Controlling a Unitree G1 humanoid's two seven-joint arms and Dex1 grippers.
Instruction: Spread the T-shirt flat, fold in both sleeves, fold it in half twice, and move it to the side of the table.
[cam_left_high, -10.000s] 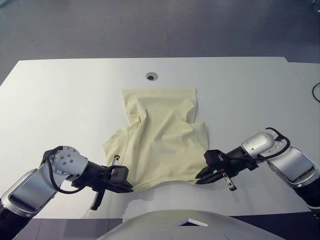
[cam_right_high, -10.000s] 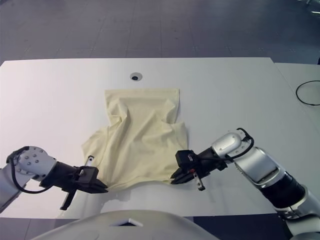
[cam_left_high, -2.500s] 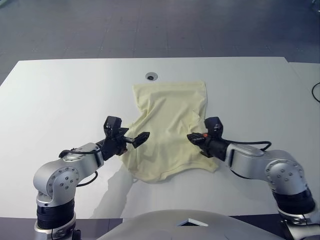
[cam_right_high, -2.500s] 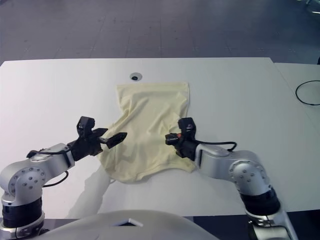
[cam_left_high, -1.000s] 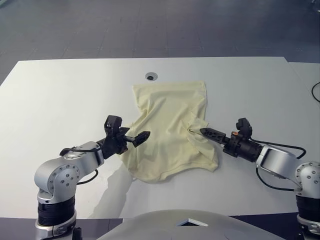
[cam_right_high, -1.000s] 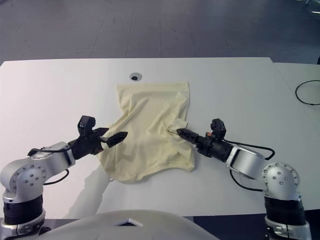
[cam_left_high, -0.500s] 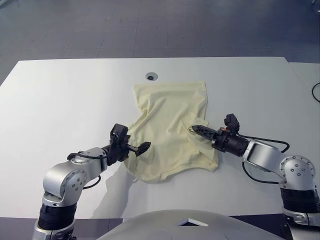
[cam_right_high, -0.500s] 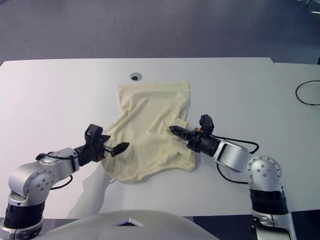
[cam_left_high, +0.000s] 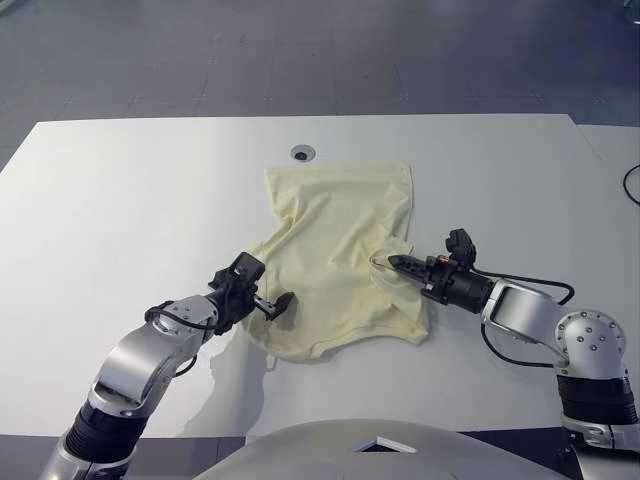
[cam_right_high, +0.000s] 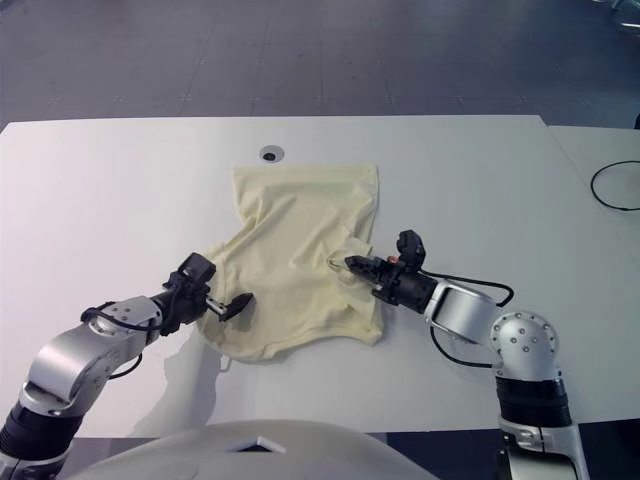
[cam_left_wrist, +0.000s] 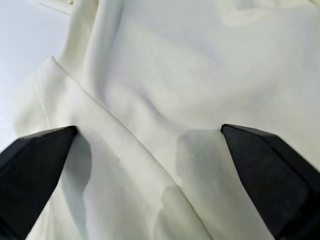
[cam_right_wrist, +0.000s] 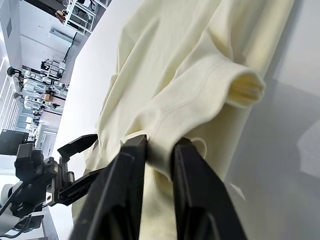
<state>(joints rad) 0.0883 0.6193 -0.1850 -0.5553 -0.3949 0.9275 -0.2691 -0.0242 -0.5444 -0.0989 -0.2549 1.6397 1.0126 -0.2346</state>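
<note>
Head and wrist views, T-shirt spreading stage. The pale yellow T-shirt (cam_left_high: 335, 250) lies crumpled near the middle of the white worktop (cam_left_high: 120, 200), its far hem straight and just short of a round port (cam_left_high: 303, 153), its near part bunched in loose folds.

Change over the last second: the left gripper (cam_left_high: 272, 303), which had hovered beside the shirt's left margin, has dropped and swung down onto the near-left edge of the cloth. Its fingers (cam_left_wrist: 35, 165) are spread wide with fabric lying between them, and nothing is gripped. The right gripper (cam_left_high: 385, 262) drew back, then came in again at the right sleeve. Its fingers (cam_right_wrist: 132, 190) now stand narrow, pinching a ridge of cloth at the sleeve fold. The near-right corner of the shirt has crept slightly inward with that motion.

Meaning for the task: the work appears to remain in its first step. One side of the garment is secured and the other is about to be, which suggests an outward pull to flatten it. The sleeves are not yet laid out, and neither half-fold has begun.

Count: one T-shirt, one worktop with one port, two grippers, each with two fingers, one clamped on cloth and one open over it.
</note>
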